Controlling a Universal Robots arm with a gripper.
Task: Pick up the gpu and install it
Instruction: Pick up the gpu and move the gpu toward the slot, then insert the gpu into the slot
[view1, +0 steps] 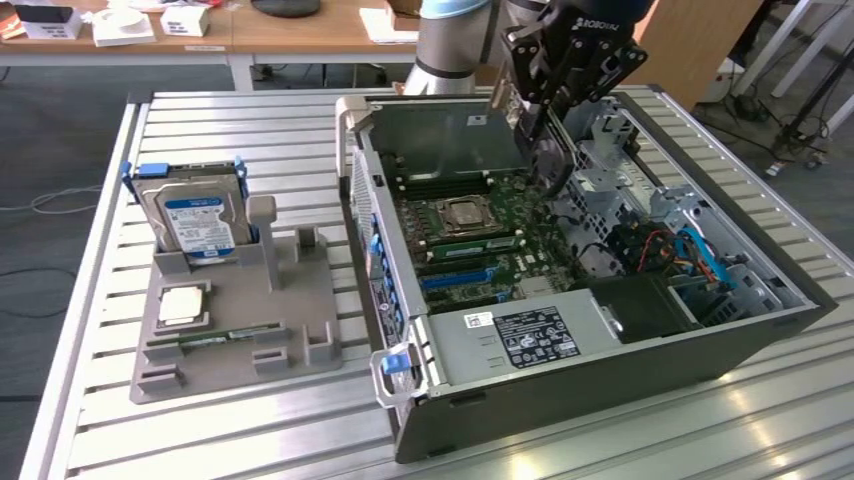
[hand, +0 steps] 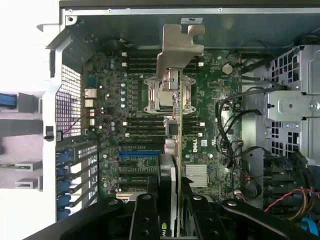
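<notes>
The arm (view1: 447, 40) leans down, its claw (hand: 174, 200) pointing downward, clamped on the gpu (hand: 177, 50).

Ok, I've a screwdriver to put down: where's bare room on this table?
In the exterior view, bare slats lie nearer the camera than the gray tray and beyond the hard drive. Crowded inside the case, where the pincer holds the gpu.

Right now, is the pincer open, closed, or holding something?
Pincer: closed on the gpu, held edge-on over the open computer case.
</notes>
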